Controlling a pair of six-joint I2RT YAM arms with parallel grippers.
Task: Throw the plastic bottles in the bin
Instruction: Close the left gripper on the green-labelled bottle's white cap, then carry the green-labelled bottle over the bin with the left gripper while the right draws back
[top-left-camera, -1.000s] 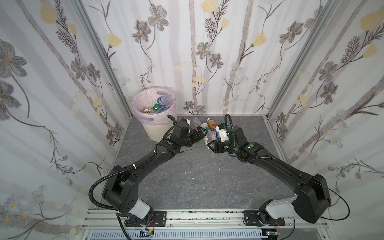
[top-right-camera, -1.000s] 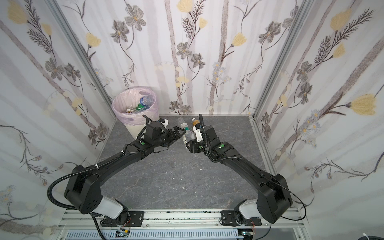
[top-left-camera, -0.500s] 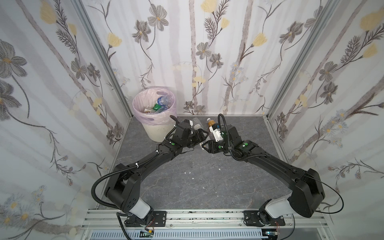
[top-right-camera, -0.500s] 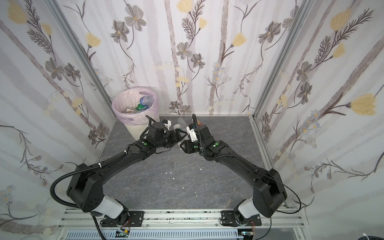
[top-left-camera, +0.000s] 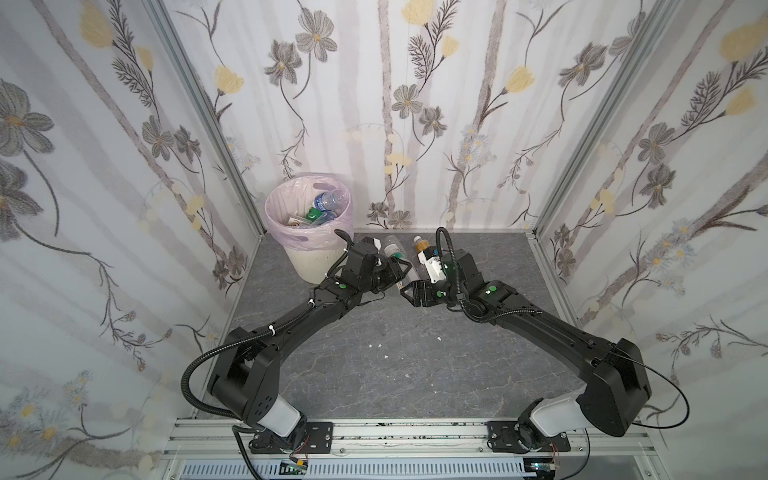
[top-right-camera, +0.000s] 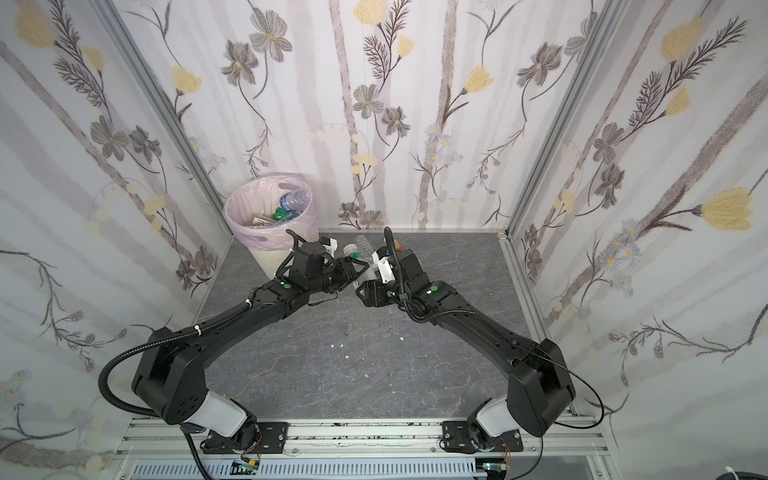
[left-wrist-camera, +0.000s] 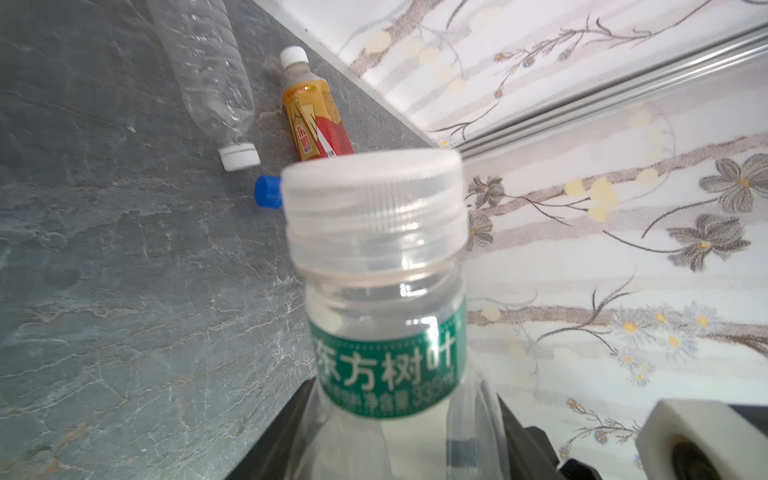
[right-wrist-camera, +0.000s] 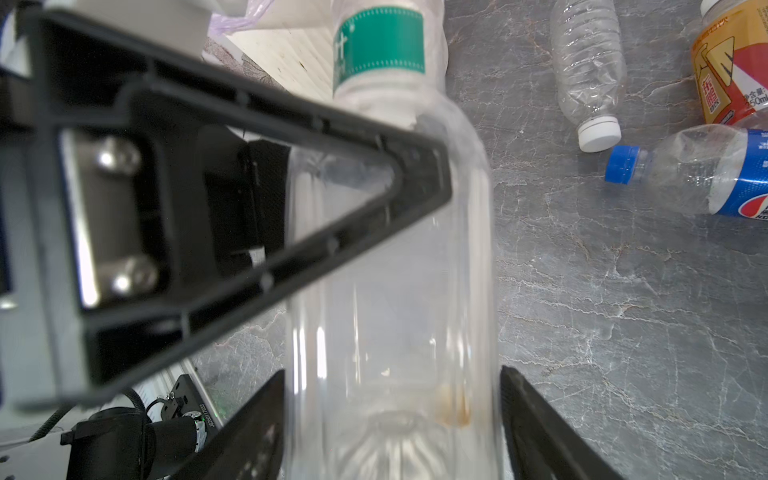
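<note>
Counter is carrying bin in its far left corner, several bottles inside. Left gripper is clamping green-labelled bottle above the counter; right gripper is standing parted around its base and may snag it on retreat, loosening the grasp. Clear bottle, orange-labelled bottle and blue-capped bottle are lying beyond, blocking nothing.

The bin, cream, ribbed and lined with a pink bag, stands at 11 o'clock on the desk with several bottles inside. Just beside it, toward 12 o'clock, a clear green-labelled bottle with a white cap hangs tilted above the desk. Close together at 12 o'clock lie a clear unlabelled bottle, an orange-red bottle and a blue-capped bottle.
</note>
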